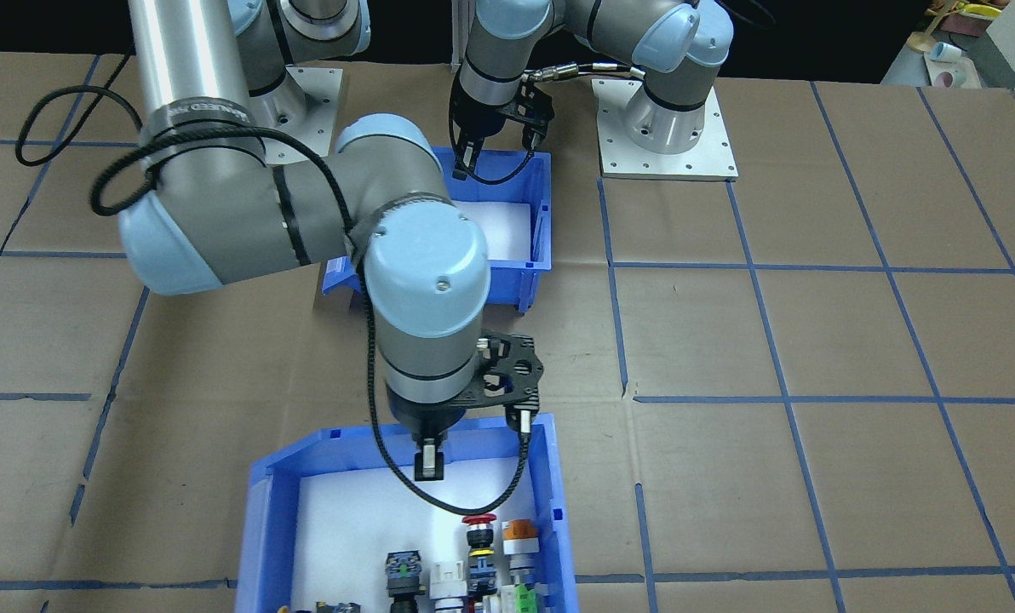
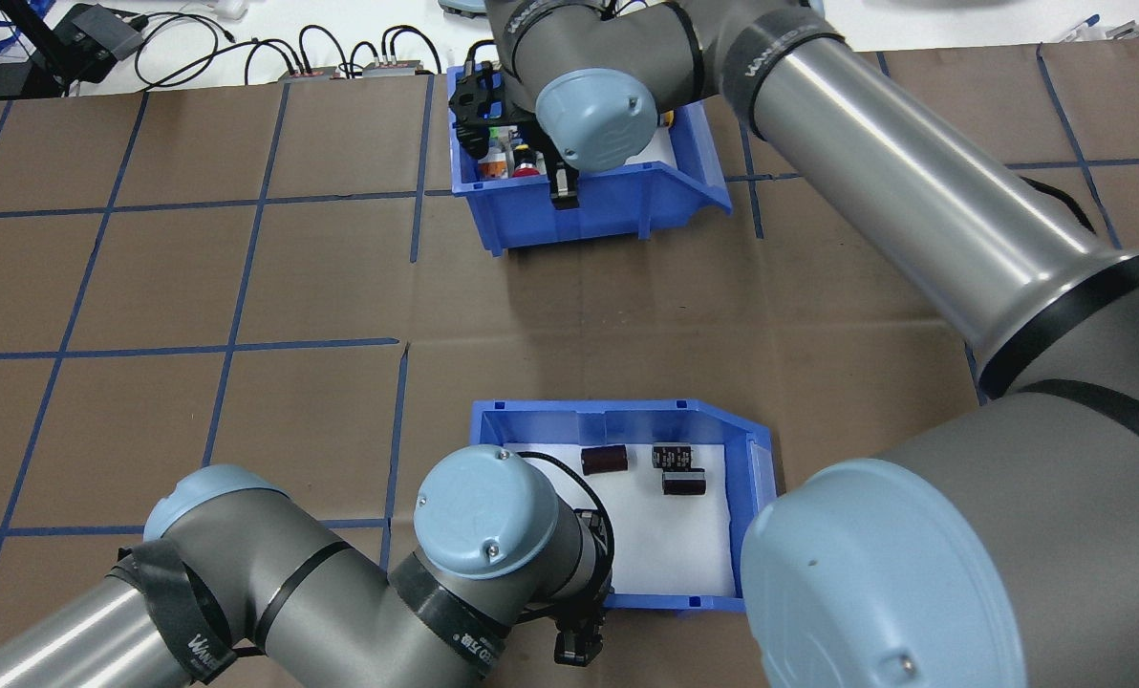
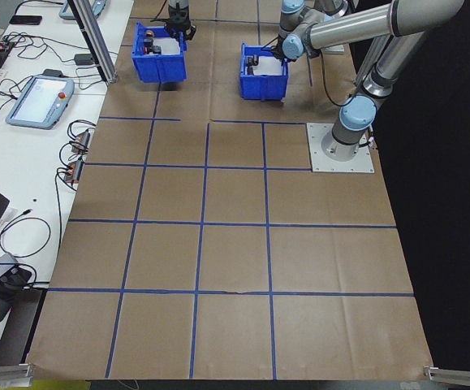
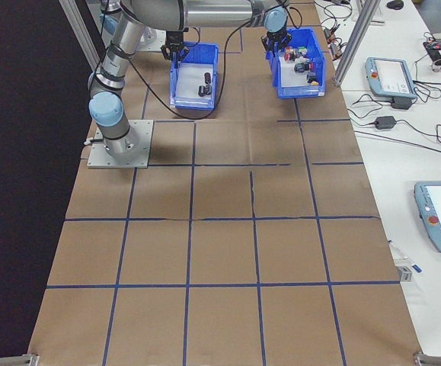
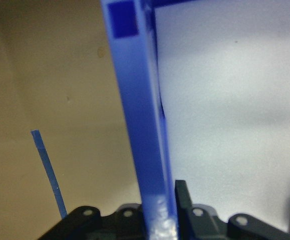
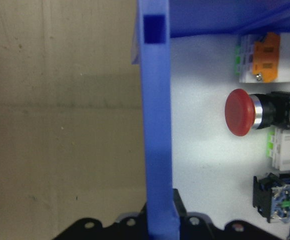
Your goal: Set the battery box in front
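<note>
Battery box [image 2: 627,506] is seen near the robot base, its near wall pinched by the left gripper [image 2: 577,642]. Farther out, the switch bin [image 2: 579,205] wall is clamped by the right gripper [image 1: 427,464]. Swap judged not yet done; battery box remains behind.

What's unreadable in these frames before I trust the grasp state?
- Left hand pads: overhead, the wrist covers them; the left wrist view is blurred where the blue plastic battery bin's wall enters.
- Three dark cylindrical cells: front-facing, hidden behind the right arm.
- Right hand grip on the blue switch bin: contact cut off by the right wrist view's bottom edge.
</note>
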`<state>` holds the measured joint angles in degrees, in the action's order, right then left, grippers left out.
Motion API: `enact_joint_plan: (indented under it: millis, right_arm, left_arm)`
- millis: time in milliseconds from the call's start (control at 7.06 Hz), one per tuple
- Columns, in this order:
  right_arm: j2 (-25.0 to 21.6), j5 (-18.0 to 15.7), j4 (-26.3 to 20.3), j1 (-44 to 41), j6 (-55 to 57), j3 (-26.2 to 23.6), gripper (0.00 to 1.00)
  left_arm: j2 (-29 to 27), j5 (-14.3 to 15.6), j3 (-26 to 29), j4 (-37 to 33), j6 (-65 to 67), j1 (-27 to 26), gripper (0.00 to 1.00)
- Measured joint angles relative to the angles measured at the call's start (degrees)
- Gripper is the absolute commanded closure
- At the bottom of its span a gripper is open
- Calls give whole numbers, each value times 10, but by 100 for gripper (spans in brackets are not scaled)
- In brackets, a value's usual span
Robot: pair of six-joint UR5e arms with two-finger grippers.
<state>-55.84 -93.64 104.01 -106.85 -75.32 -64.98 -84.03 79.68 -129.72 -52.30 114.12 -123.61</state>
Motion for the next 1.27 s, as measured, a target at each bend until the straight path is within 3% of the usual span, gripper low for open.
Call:
enact_joint_plan:
  millis: [283, 708, 991, 1274]
  right_arm:
    - [-20, 1, -1, 53, -49, -1, 94]
    - [-53, 5, -18, 147, -158, -7, 95]
    - [-77, 7, -28, 202, -227, -32, 95]
    - [-113, 11, -29, 258, -294, -86, 95]
  left_arm:
    - [29, 29, 4, -12, -54, 54, 100]
    - [39, 22, 18, -23, -171, 212, 100]
    - [0, -10, 77, -39, -225, 283, 100]
    - [-73, -21, 170, -59, -236, 296, 100]
